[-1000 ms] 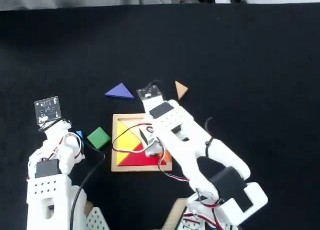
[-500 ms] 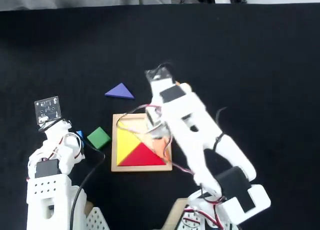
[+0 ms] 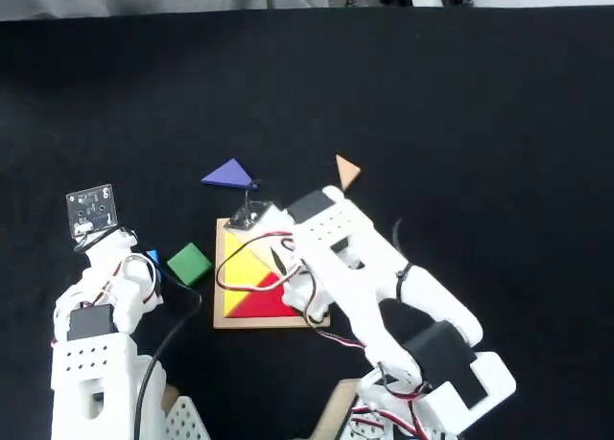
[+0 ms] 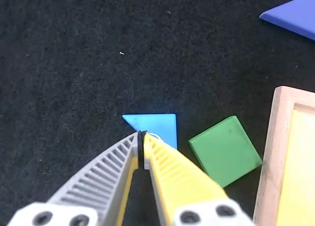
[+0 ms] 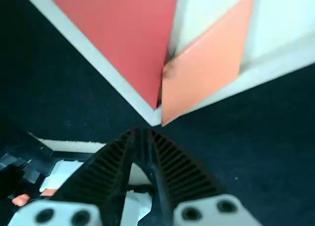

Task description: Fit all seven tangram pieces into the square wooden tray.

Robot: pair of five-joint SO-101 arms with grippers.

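Both empty: left fingers [image 4: 167,162] closed by blue triangle [image 4: 160,127]; right fingers [image 5: 177,162] closed.

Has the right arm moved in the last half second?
Yes. The right arm has pulled back from the orange triangle and shifted slightly toward the tray's near right corner.

Light: even and diffuse from above in the high view. The black cloth [image 3: 480,124] is rendered almost featureless, and cast shadows are swallowed by it. The white arm shells [image 3: 355,267] are recorded close to clipping. In the left wrist view the cloth weave is evenly lit. In the right wrist view the bare floor of the tray [image 5: 285,19] is washed out to near white. Edges of the red piece [image 5: 123,34] and orange piece [image 5: 206,73] are smeared. The right gripper [image 5: 142,137] is underexposed.
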